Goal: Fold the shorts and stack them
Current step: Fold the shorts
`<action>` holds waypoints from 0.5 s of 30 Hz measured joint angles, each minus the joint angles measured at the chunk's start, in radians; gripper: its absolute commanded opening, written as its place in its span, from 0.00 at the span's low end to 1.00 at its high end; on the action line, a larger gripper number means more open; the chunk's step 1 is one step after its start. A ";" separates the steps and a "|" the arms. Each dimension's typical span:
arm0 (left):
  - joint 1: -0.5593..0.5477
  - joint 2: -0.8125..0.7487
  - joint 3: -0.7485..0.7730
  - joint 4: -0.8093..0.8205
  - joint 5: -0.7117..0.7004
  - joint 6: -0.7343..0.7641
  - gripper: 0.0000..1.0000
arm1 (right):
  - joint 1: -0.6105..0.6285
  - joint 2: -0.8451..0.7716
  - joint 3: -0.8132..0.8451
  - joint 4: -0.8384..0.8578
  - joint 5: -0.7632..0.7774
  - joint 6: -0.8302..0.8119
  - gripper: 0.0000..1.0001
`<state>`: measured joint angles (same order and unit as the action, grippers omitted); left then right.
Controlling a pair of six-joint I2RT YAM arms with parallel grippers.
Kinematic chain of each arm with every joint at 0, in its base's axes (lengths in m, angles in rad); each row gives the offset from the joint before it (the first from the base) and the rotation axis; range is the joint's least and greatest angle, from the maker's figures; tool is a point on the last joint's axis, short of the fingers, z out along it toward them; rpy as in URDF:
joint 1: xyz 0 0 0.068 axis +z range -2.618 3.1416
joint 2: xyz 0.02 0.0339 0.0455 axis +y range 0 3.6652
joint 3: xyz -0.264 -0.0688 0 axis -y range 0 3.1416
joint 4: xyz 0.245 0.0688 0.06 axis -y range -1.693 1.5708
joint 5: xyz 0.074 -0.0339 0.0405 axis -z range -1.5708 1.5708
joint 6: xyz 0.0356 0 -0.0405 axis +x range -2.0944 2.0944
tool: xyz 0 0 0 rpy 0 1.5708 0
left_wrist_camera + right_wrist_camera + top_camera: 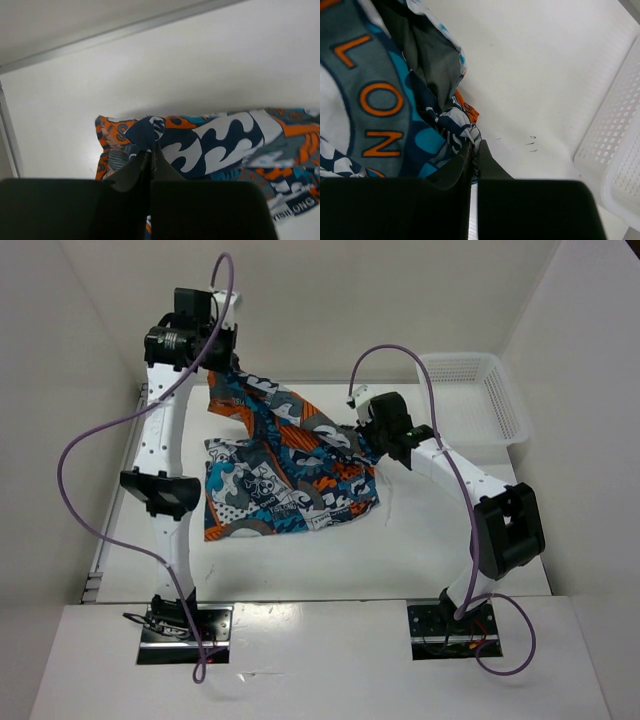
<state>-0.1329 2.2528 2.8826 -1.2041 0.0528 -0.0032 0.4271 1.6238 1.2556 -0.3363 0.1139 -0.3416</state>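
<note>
The patchwork shorts [285, 470] in teal, orange, white and black lie partly on the table, with their far edge lifted. My left gripper [222, 368] is at the far left, shut on a dark blue corner of the shorts [150, 131]. My right gripper [372, 432] is shut on the right edge of the shorts [462, 127], pinching a bunched fold between its fingertips. The cloth stretches between the two grippers and slopes down to the lower half, which rests flat on the table.
A white mesh basket [480, 395] stands at the back right; its rim [615, 150] lies close to the right gripper. Walls enclose the table on the left, back and right. A metal rail [7, 130] runs along the table's left edge.
</note>
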 measured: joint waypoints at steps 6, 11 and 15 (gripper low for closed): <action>-0.061 -0.232 -0.457 0.081 -0.059 0.001 0.00 | 0.000 0.000 -0.002 0.015 0.003 -0.005 0.00; 0.057 -0.304 -0.729 0.183 0.020 0.000 0.00 | 0.000 0.000 -0.002 0.015 0.006 -0.008 0.00; 0.114 -0.442 -1.072 0.399 -0.046 -0.003 0.00 | 0.002 0.000 -0.001 0.024 -0.002 -0.016 0.00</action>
<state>-0.0185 1.8107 1.8107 -0.8051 0.0071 -0.0067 0.4286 1.6238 1.2545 -0.3126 0.1116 -0.3576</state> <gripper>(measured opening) 0.006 0.026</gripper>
